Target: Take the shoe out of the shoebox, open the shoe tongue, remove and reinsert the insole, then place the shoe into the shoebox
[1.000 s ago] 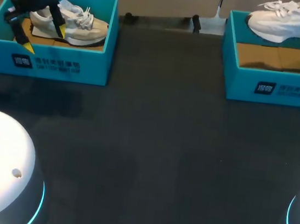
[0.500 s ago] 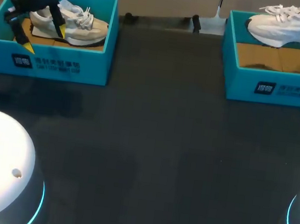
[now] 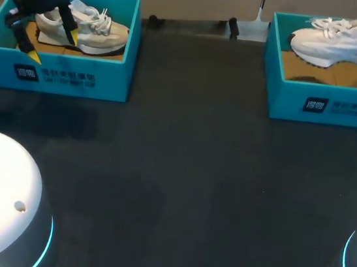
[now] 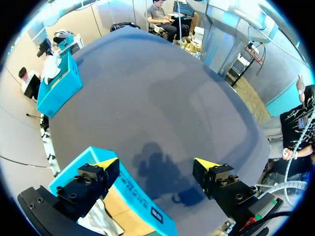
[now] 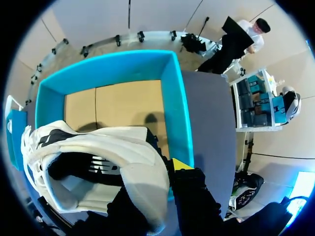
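- right gripper (image 5: 160, 171) clamped on the heel rim of the white shoe (image 5: 98, 152); one yellow tip shows on the outside of the heel, the other finger is hidden in the shoe opening
- white shoe hangs over the right shoebox (image 5: 173, 98), sole off the cardboard floor (image 5: 118, 105) with a shadow under it; opening faces the wrist camera
- head view: white shoe (image 3: 338, 43) over the right shoebox (image 3: 327, 106) at the far right of the table (image 3: 186, 174); toe toward the table's middle, heel short of the box's outer wall; laces on top
- left gripper (image 3: 53, 46) hovers high above the outer end of the left shoebox (image 3: 54, 76), far left of the table; fingers spread wide, holding nothing
- left wrist view: left gripper (image 4: 156, 164) is well above the box's front wall (image 4: 142, 199); one finger over the box, the other over the table
- beige shoe (image 3: 96, 30) lies in the left shoebox on its sole, toe toward the table's middle, well below the left gripper's fingers; no contact between them
- the two boxes are well apart, with dark table between them
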Controlling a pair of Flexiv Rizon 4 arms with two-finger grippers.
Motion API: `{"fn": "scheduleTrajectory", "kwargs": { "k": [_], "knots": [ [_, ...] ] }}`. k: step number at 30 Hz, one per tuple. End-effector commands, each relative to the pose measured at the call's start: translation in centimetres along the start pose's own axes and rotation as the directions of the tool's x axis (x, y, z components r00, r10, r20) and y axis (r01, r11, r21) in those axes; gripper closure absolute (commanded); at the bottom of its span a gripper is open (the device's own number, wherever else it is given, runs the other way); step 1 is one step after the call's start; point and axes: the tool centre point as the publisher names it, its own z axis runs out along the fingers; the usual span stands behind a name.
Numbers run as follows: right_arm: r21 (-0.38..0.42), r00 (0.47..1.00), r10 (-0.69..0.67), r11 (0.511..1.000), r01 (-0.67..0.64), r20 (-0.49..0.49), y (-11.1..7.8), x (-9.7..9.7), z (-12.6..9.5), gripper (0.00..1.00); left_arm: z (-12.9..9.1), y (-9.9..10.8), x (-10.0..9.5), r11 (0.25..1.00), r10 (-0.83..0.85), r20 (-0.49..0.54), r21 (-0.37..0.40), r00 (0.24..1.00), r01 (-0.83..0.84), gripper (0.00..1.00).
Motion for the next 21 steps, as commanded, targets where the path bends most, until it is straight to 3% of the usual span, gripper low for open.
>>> {"fn": "scheduleTrajectory", "kwargs": {
  "k": [1, 15, 21],
  "knots": [
    [-0.024, 1.000, 0.024, 0.999, -0.024, 0.002, -0.8, 0.4, 0.8, 1.00, 0.0, 0.0, 0.1, 1.000, 0.001, 0.000, -0.003, 1.000, -0.001, 0.00],
    [-0.022, 0.999, 0.042, 0.999, -0.042, -0.007, -1.0, 0.3, 1.1, 1.00, 0.0, 0.0, 0.1, 1.000, 0.001, 0.000, -0.003, 1.000, -0.001, 0.00],
    [-0.029, 1.000, 0.030, 0.999, -0.030, -0.004, -1.1, 0.6, 2.4, 1.00, 0.0, 0.0, 0.1, 1.000, 0.001, 0.000, -0.003, 1.000, -0.001, 0.00]
  ]
}}
